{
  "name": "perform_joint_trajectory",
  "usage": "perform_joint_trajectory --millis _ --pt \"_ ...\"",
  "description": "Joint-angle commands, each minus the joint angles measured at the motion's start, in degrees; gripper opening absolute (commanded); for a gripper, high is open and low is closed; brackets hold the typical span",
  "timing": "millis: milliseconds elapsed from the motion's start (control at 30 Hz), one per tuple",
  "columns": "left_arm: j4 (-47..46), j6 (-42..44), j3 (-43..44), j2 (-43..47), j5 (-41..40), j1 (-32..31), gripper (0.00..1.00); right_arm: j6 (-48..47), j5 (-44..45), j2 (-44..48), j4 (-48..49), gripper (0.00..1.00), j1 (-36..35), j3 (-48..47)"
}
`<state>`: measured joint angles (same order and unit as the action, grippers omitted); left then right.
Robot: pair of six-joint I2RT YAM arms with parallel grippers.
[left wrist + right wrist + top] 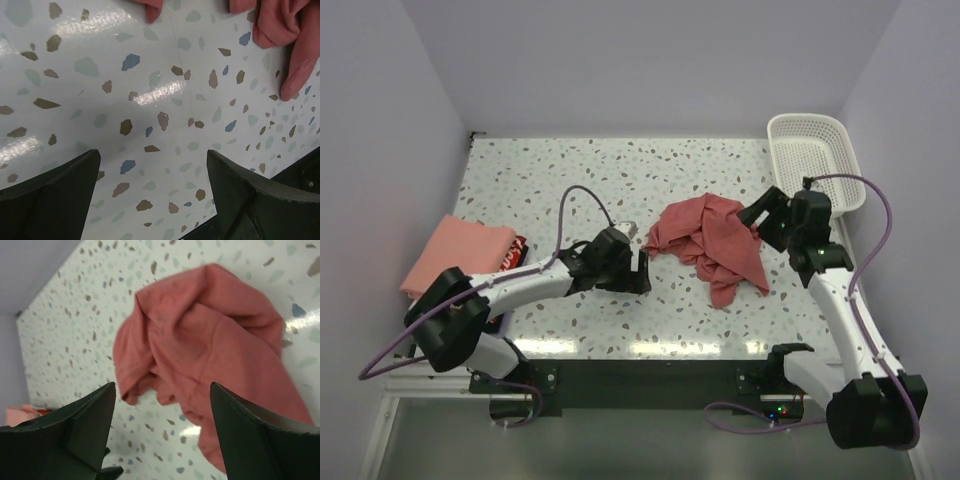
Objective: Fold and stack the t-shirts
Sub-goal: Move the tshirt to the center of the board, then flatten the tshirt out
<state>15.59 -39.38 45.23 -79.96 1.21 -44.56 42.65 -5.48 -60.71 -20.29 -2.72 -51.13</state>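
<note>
A brick-red t-shirt (710,240) lies crumpled in a heap right of the table's middle. It fills the right wrist view (210,340), and its edges show at the top of the left wrist view (292,45). My left gripper (642,268) is open and empty, low over bare table just left of the heap. My right gripper (760,222) is open and empty, above the heap's right edge. A folded salmon-pink t-shirt (455,252) lies at the table's left edge on top of a dark folded item (516,250).
A white lattice basket (815,160) stands at the back right corner. Walls close in the table on the left, back and right. The speckled tabletop (570,180) is bare at the back left.
</note>
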Motion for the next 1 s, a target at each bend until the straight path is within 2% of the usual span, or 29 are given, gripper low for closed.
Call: perform_joint_trajectory --millis 0,100,300,533,700,733,833,867,933,967 --pt "-8.47 -4.66 1.69 -5.98 1.76 -2.64 0.90 -7.57 5.02 6.64 -3.33 0.77 -1.93 5.85" --pt "-11.19 -5.45 4.77 -11.43 3.09 -4.83 0.86 -9.60 8.02 10.59 -4.76 0.75 -2.11 11.90" --pt "-14.45 -6.41 14.26 -22.15 2.83 -11.51 0.87 -11.19 12.51 13.25 -4.85 0.74 -2.11 18.34" --pt "-16.30 -6.33 25.42 -33.75 2.30 -17.22 0.85 -11.80 12.86 12.19 -5.63 0.74 -2.20 18.70" --pt "-18.41 -7.29 27.10 -37.01 2.39 -18.46 0.76 -11.72 13.74 12.46 -5.72 0.73 -2.11 19.23" --pt "-18.23 -7.73 27.80 -38.06 2.30 -18.46 0.73 -11.28 13.48 12.37 -5.55 0.73 -2.03 19.32" --pt "-18.14 -8.96 27.89 -38.86 0.99 -18.46 0.51 -10.75 12.77 11.93 -4.50 0.71 -2.03 19.67" --pt "-18.06 -9.14 27.72 -38.78 0.55 -18.46 0.37 -10.75 12.77 11.84 -4.23 0.71 -2.02 19.84" --pt "-17.62 -9.58 26.67 -37.90 -1.03 -18.46 0.22 -11.10 13.12 11.14 -3.70 0.70 -2.11 20.11" --pt "-17.27 -9.84 26.23 -37.38 -3.21 -18.38 0.05 -11.28 13.21 10.70 -3.53 0.70 -2.03 20.20"
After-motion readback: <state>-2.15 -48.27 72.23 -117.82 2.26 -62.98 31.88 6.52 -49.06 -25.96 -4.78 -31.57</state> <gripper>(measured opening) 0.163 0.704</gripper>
